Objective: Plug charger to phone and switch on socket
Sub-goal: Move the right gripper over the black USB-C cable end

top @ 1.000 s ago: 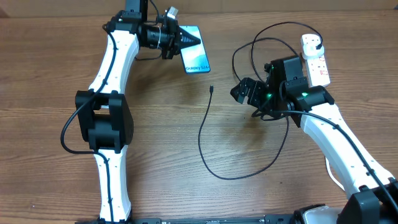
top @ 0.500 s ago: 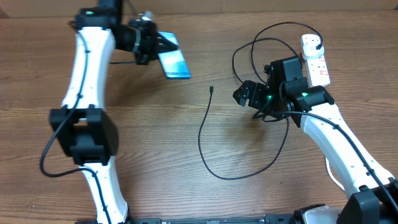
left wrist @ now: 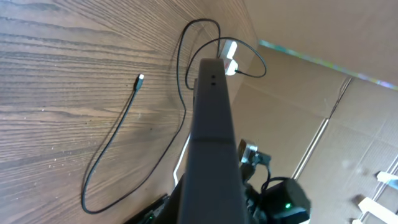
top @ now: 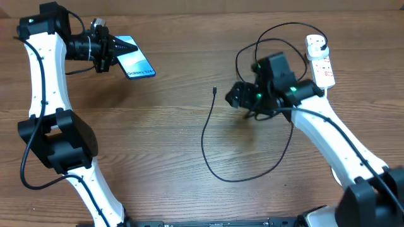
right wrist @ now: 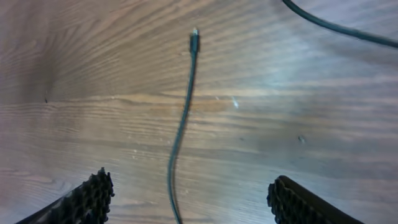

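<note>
The right fingers [right wrist: 90,194] stand wide apart with nothing held. Their black ribbed pads flank a bare strip of bench [top: 158,164], and the charger cable [right wrist: 180,134] lies loose on the wood, running up between them. The cable's long axis points almost straight away from the fingers. It ends ahead of them at the connector tip [right wrist: 194,38], a small dark stub with a pale metal end.

From overhead, the tip sits just beside the right fingers on the side toward the other arm, so the right arm is much the nearer one. I judge that the coming move is a short reach forward and down, closing across the thin cord just behind the tip. The cord is slim, round and limp, and would likely sag or twist once lifted. The rest of it loops across the wood grain and back toward the power strip [top: 320,62], a hard white plastic bar with a red marking at the far right of the bench.

The left fingers [top: 106,48] are closed on one short end of the phone [top: 136,63], which is well apart from the tip. It is a flat, rigid slab with dark edges, and its pale glossy screen faces up. It appears to be held above the bench with its free end angled toward the middle.
</note>
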Controlling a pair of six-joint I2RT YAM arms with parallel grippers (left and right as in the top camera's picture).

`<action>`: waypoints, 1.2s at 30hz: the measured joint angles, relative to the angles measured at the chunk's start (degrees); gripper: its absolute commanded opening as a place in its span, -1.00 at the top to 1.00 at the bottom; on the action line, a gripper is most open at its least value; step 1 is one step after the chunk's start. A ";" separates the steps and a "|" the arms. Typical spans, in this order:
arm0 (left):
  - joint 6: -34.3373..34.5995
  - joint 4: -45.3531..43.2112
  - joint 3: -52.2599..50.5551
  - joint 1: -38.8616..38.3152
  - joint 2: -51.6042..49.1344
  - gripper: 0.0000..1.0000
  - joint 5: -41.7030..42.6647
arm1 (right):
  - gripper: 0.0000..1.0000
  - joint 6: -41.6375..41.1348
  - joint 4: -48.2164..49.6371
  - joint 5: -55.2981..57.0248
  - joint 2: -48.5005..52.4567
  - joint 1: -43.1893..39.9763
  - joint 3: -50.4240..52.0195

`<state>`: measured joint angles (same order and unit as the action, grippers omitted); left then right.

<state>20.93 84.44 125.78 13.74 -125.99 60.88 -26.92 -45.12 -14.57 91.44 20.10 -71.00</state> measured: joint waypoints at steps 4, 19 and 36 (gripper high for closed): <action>-0.35 -0.11 0.00 -0.26 0.00 0.92 0.17 | -0.49 0.20 -4.52 1.42 6.34 1.11 -8.26; 0.52 -0.63 0.00 -2.93 0.00 0.92 0.07 | 0.00 -3.28 -1.16 4.09 14.45 2.78 -14.84; 3.56 -4.35 -0.55 -4.98 0.00 0.92 -5.44 | 0.25 -5.90 4.83 4.57 24.90 3.10 -14.84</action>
<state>24.49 80.09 125.23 8.75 -125.99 55.44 -32.82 -40.29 -10.00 116.33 23.20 -85.84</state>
